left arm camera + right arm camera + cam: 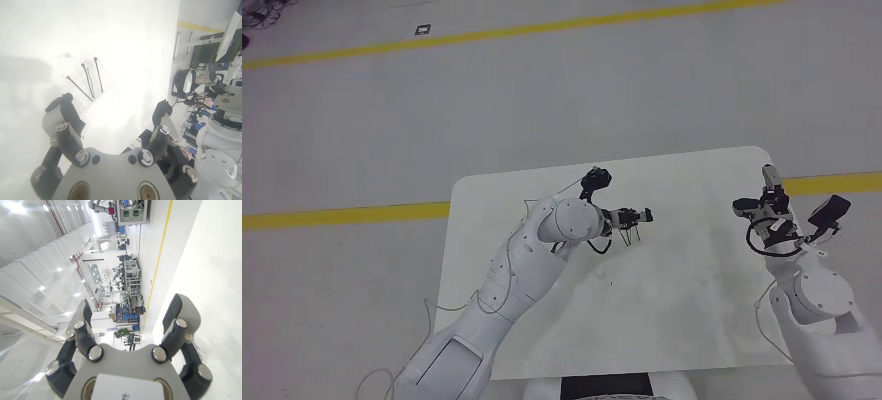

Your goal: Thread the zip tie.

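Note:
Three black zip ties (87,79) lie side by side on a clear plate (100,104) on the white table (692,300). Their square heads point away from my left gripper (115,103). That gripper hovers open just short of the plate, with nothing between its black-padded fingers (65,106). In the top view the left gripper (640,216) sits near the table's middle, right over the zip ties (629,236). My right gripper (130,306) is open and holds nothing. It stays over the table's right edge (767,185), aimed out toward the room.
The table's bare white surface stretches between the two arms and toward the front edge. A small dark speck (66,55) lies on the table beyond the plate. A yellow floor line (342,215) runs behind the table.

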You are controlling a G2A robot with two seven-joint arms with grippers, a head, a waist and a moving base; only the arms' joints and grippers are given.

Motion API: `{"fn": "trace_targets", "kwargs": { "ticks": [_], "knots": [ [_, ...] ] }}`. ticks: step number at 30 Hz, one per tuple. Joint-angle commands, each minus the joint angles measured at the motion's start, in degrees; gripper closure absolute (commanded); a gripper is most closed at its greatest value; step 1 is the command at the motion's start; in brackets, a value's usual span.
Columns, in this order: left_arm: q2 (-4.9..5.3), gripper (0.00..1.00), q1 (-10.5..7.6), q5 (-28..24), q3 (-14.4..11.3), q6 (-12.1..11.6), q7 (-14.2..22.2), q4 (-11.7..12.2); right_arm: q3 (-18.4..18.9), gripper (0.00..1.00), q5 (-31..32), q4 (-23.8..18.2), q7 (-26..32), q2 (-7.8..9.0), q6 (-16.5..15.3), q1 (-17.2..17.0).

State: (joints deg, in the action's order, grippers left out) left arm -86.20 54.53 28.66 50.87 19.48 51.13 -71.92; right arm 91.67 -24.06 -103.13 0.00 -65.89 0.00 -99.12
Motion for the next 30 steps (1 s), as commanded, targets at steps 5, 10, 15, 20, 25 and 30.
{"fn": "trace_targets", "kwargs": {
  "ticks": [5, 10, 15, 20, 25, 30],
  "knots": [
    [0.00, 0.00, 0.00, 0.00, 0.00, 0.00, 0.00, 0.00, 0.00, 0.00, 0.00, 0.00, 0.00, 0.00, 0.00, 0.00],
    [0.00, 0.00, 0.00, 0.00, 0.00, 0.00, 0.00, 0.00, 0.00, 0.00, 0.00, 0.00, 0.00, 0.00, 0.00, 0.00],
    [0.00, 0.00, 0.00, 0.00, 0.00, 0.00, 0.00, 0.00, 0.00, 0.00, 0.00, 0.00, 0.00, 0.00, 0.00, 0.00],
    [0.00, 0.00, 0.00, 0.00, 0.00, 0.00, 0.00, 0.00, 0.00, 0.00, 0.00, 0.00, 0.00, 0.00, 0.00, 0.00],
    [-0.03, 0.00, 0.04, 0.31, -0.36, -0.01, -0.11, -0.29, 0.00, 0.00, 0.00, 0.00, 0.00, 0.00, 0.00, 0.00],
    [-0.81, 0.00, 0.13, 4.79, -2.16, 0.00, -2.70, 0.89, 0.00, 0.00, 0.00, 0.00, 0.00, 0.00, 0.00, 0.00]
  ]
}}
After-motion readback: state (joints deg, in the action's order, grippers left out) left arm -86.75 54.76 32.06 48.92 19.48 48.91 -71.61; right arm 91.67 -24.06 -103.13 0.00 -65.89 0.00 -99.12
